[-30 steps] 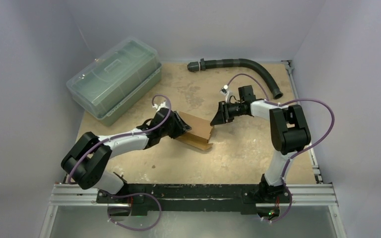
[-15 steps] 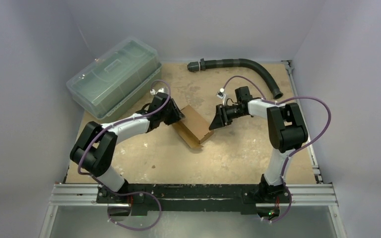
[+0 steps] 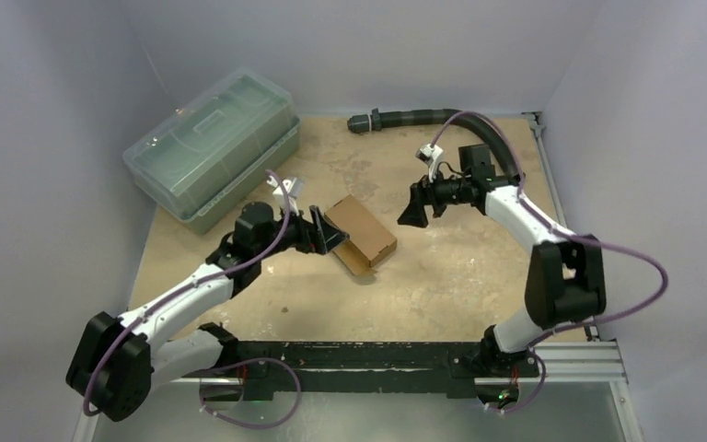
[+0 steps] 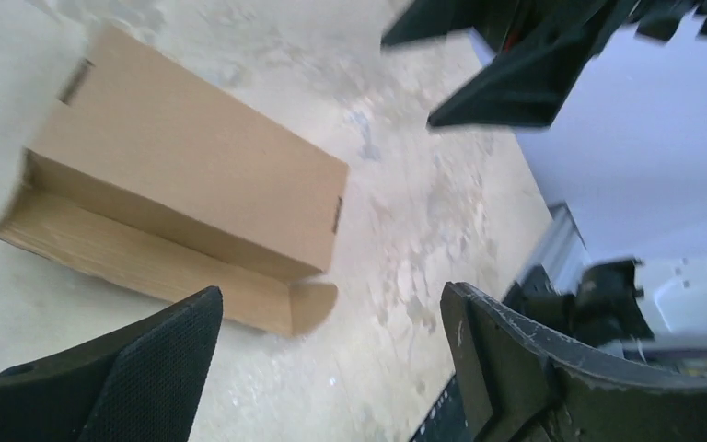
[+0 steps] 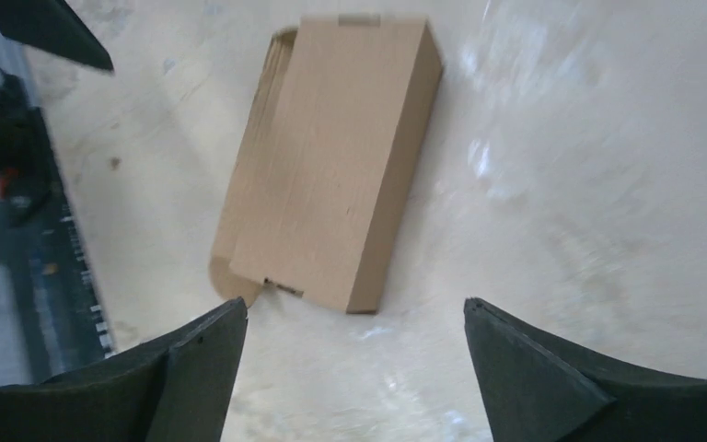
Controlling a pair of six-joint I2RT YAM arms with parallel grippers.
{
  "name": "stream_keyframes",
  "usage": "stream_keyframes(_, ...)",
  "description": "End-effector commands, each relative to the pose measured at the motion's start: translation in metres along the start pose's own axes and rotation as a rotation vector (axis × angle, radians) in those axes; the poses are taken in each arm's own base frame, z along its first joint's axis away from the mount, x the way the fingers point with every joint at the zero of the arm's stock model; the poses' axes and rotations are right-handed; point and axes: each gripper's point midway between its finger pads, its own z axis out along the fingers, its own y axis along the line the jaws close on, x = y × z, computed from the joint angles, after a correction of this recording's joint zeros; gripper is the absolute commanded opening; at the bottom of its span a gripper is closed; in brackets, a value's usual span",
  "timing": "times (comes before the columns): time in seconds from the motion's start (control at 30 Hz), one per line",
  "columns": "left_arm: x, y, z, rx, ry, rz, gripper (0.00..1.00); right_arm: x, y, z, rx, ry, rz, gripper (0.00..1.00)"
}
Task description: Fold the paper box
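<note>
well, both of my arms had backed off. a second before, my left pincer point(image 3: 325, 230) sat against the near-left end of the paper box point(image 3: 361, 232) and my right pincer point(image 3: 411, 210) pressed on its far-right end, the carton tipped up between them. now the box lay flat on the table point(image 3: 442, 276), about midway between the two, touching neither. the left one was just beside it, the right one farther off.

both pincers were released and empty. in the left wrist view the left pincer point(image 4: 327, 302) had its jaws spread wide with the box point(image 4: 193, 175) ahead of them. the right wrist view showed the right pincer point(image 5: 354, 313) likewise gaping over the box point(image 5: 341, 166).

the body looked closed into a low rectangular carton. still, one long flap with a rounded corner lay flat on the table along the near side, untucked. so i judged the fold nearly done, not finished: that flap wanted lifting and tucking, and the carton, lying free, might slide under a push.
</note>
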Motion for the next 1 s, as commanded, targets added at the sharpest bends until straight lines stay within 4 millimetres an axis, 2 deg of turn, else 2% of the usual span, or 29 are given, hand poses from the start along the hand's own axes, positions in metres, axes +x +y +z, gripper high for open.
stream_keyframes(0.0, 0.03, -0.023, -0.01, 0.22, 0.03, -0.007, 0.9, -0.038, 0.008, -0.036, 0.136, -0.117, -0.327, 0.98)
stream_keyframes(0.1, 0.05, -0.029, -0.005, 0.247, 0.081, 0.022, 0.84, -0.037, 0.034, -0.041, 0.053, -0.176, -0.427, 0.99)
stream_keyframes(0.2, 0.059, -0.044, 0.004, 0.175, 0.063, 0.231, 0.83, -0.018, 0.062, -0.036, -0.135, -0.173, -0.513, 0.99)
stream_keyframes(0.23, 0.068, -0.055, 0.004, 0.172, 0.065, 0.319, 0.81, -0.012, 0.065, -0.036, -0.172, -0.162, -0.534, 0.99)
stream_keyframes(0.27, 0.067, -0.06, 0.004, 0.155, 0.031, 0.397, 0.81, -0.008, 0.067, -0.035, -0.195, -0.148, -0.553, 0.99)
stream_keyframes(0.43, 0.078, -0.066, -0.002, 0.186, -0.114, 0.669, 0.8, -0.002, 0.059, -0.035, -0.157, -0.118, -0.613, 0.98)
stream_keyframes(0.53, 0.088, -0.059, -0.004, 0.19, -0.169, 0.754, 0.79, -0.001, 0.057, -0.035, -0.141, -0.116, -0.618, 0.97)
stream_keyframes(0.73, 0.103, -0.047, 0.011, 0.132, -0.138, 0.875, 0.65, 0.002, 0.055, -0.031, -0.154, -0.105, -0.597, 0.97)
stream_keyframes(0.97, 0.108, -0.028, 0.027, 0.043, -0.129, 0.998, 0.58, 0.006, 0.056, -0.024, -0.171, -0.08, -0.583, 0.95)
